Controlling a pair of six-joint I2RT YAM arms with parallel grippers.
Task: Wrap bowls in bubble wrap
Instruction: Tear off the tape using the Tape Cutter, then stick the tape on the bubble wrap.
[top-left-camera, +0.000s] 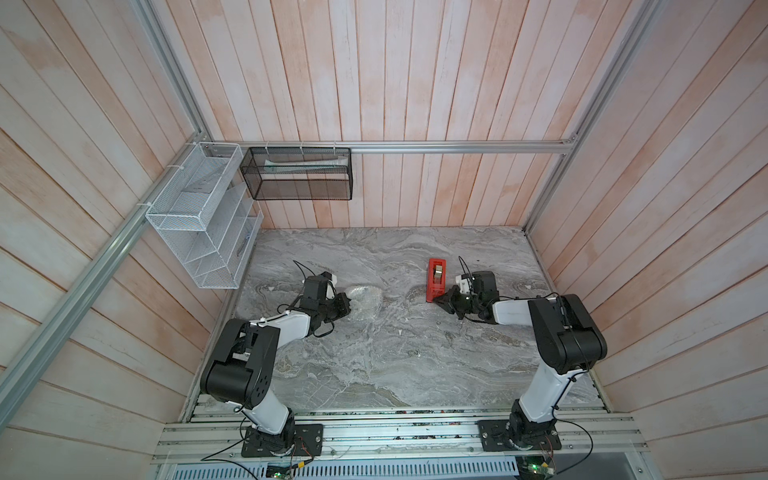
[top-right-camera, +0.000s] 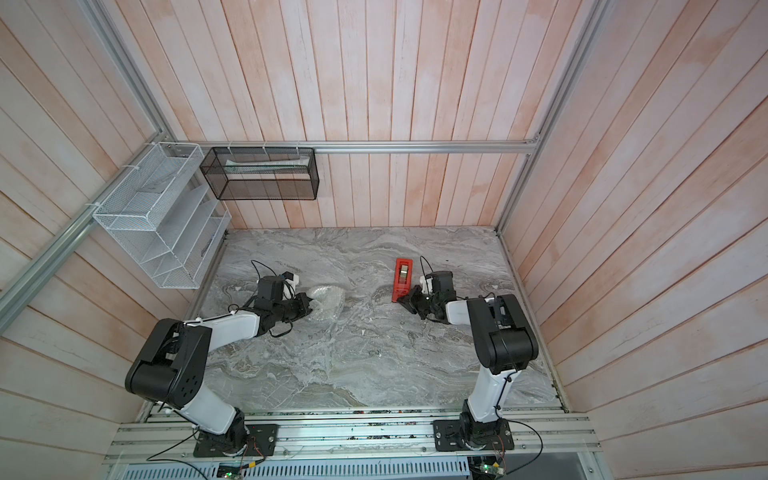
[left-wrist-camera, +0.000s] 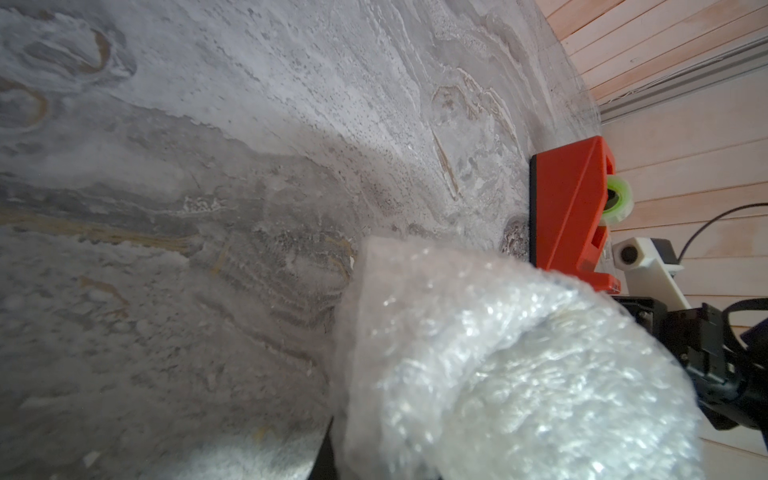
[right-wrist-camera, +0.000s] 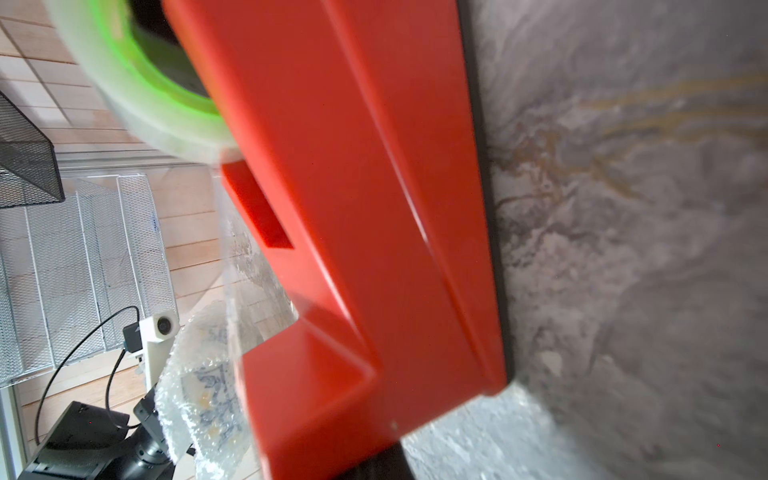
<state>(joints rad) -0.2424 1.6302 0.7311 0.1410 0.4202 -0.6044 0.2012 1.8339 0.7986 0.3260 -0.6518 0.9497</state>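
Nearest the arm bases, the front of the grey marble-patterned desk (top-left-camera: 374, 374) lies bare. Farther in, the left hand (top-left-camera: 347, 306) is closed narrow on the edge of a crumpled bundle of clear, bubble-dotted plastic bubble wrap (top-left-camera: 366, 300). In the left wrist view the bubble wrap (left-wrist-camera: 498, 365) bulges right in front of the camera and hides most of the fingers.

The small round ceramic bowl (right-wrist-camera: 212, 376), white with a blue floral pattern, is inside that bundle. Only the right wrist view shows its pattern through the plastic. There it looks tipped up on edge rather than flat, though I cannot tell whether it touches the desk.

Well apart from the bundle, across the middle of the desk, the right hand (top-left-camera: 443, 300) is fully closed at the near end of a red plastic tape dispenser (top-left-camera: 435, 277). The dispenser stands on the desk, with its green-cored roll of clear tape (right-wrist-camera: 158, 99) toward the far end. A clear strip seems to run from the roll toward the near end. Whether the right hand pinches it is hidden.

On the left wall hangs a white wire rack (top-left-camera: 199, 232) and on the far wall a black mesh basket (top-left-camera: 297, 174), neither of them in play.

The bowl looks covered already, so the step in hand is likely securing the wrap with tape. The next move calls for drawing out a length and tearing it on the cutter without dragging the light dispenser along. The tape then has to cross to the bundle and go over the loose flap while the left hand pins the folds shut.
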